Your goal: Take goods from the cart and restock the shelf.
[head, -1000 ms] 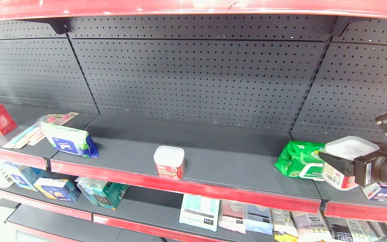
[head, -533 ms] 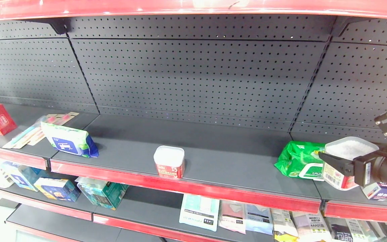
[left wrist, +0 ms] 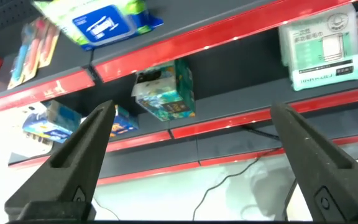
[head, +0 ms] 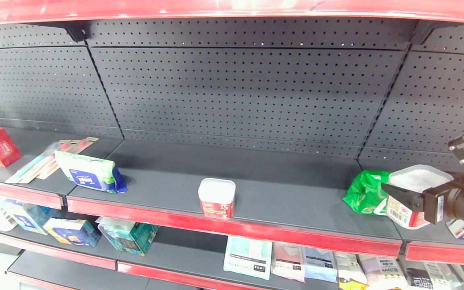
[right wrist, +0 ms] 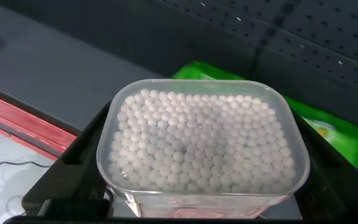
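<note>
With the right claw [head: 406, 192] pinching the clear plastic tub of white beads [head: 419, 179], apparently well clear of the dark grey metal shelf [head: 296, 197] beside the green wipes pack [head: 363, 191], lower it level before releasing.

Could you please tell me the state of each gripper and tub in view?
left gripper: open, empty.
right gripper: shut on held tub.
held tub: upright, lid on, gripped at its sides.
shelf tub: upright, lid on, standing free.
</note>
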Tool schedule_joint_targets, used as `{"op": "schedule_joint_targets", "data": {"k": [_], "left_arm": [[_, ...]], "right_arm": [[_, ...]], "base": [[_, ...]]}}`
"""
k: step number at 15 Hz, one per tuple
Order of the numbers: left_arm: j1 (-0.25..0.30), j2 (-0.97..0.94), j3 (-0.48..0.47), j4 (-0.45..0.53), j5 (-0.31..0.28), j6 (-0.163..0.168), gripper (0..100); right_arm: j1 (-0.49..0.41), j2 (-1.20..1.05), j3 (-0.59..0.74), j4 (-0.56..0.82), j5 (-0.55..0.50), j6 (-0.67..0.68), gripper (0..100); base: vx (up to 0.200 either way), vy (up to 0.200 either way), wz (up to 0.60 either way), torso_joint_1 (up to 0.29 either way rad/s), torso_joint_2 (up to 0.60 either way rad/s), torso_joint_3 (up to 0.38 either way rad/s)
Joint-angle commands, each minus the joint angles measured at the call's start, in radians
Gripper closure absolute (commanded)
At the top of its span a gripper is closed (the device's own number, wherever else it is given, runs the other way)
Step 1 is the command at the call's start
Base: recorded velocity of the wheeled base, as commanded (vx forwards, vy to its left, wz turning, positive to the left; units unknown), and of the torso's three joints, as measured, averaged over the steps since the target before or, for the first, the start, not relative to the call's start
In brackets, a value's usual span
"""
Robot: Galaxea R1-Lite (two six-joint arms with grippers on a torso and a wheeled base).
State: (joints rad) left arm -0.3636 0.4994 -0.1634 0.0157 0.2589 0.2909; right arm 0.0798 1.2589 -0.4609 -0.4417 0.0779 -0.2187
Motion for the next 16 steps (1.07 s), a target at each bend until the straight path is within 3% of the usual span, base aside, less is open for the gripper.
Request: {"op": "schedule_joint_targets", "data": {"k": [1, 5, 13, 16], "left_arm": [[0.0, -0.001, 0.001, 0.0, 0.0, 0.001, 0], [0.0, 0.001, 0.001, 0.0, 0.0, 0.001, 0], [0.003, -0.096, 0.022, 0.012, 0.013, 0.004, 0], [0.002, -0.159, 0.03, 0.02, 0.017, 0.004, 0]], "right_arm": [[-0.002, -0.001, -0.001, 0.0, 0.0, -0.001, 100], [-0.008, -0.001, -0.002, -0.002, 0.0, -0.001, 100], [0.052, 0.065, -0.119, -0.003, 0.0, -0.002, 100], [0.12, 0.194, -0.128, -0.169, -0.004, -0.001, 100]], "base": [[0.0, 0.2, 0.0, 0.002, 0.0, 0.002], [0.0, 0.2, 0.0, 0.002, 0.0, -0.001], [0.0, 0.0, 0.0, 0.0, 0.0, 0.0], [0.0, 0.0, 0.0, 0.0, 0.0, 0.0]]}}
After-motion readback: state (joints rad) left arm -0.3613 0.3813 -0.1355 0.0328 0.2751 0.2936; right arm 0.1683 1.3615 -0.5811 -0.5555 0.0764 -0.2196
